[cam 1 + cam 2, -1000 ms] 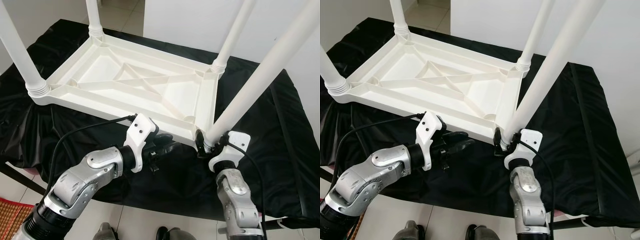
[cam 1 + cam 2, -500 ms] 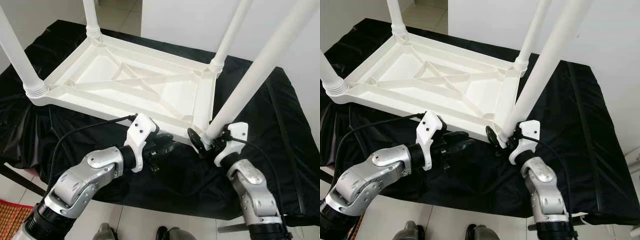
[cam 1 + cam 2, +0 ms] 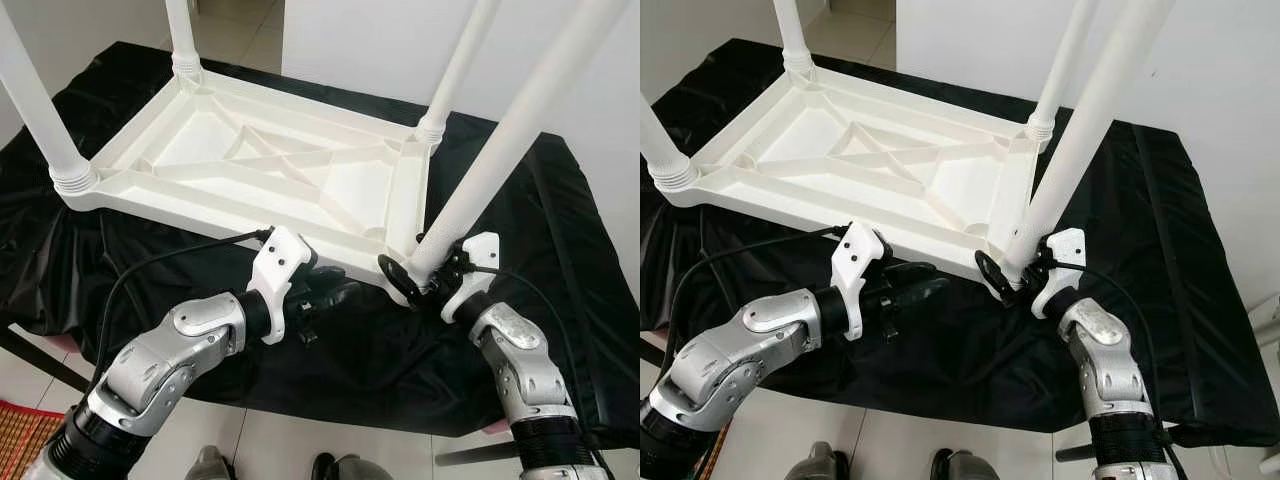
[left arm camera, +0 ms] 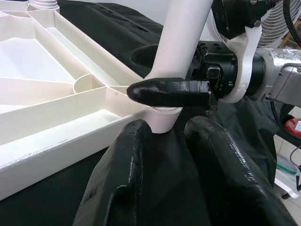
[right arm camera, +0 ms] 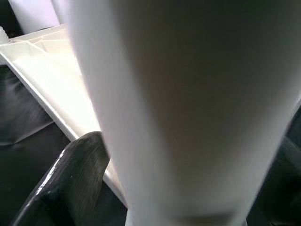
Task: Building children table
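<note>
Table leg (image 3: 500, 160) stands tilted in its corner socket, my right gripper (image 3: 420, 280) clamped around its base, left gripper (image 3: 335, 292) loosely parted just beside.

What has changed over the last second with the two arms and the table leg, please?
The right end effector has stayed closed around the base of the near leg, while its forearm swung out to the robot's right and the wrist rolled. The left end effector and the upturned table on the black cloth stayed put.
</note>
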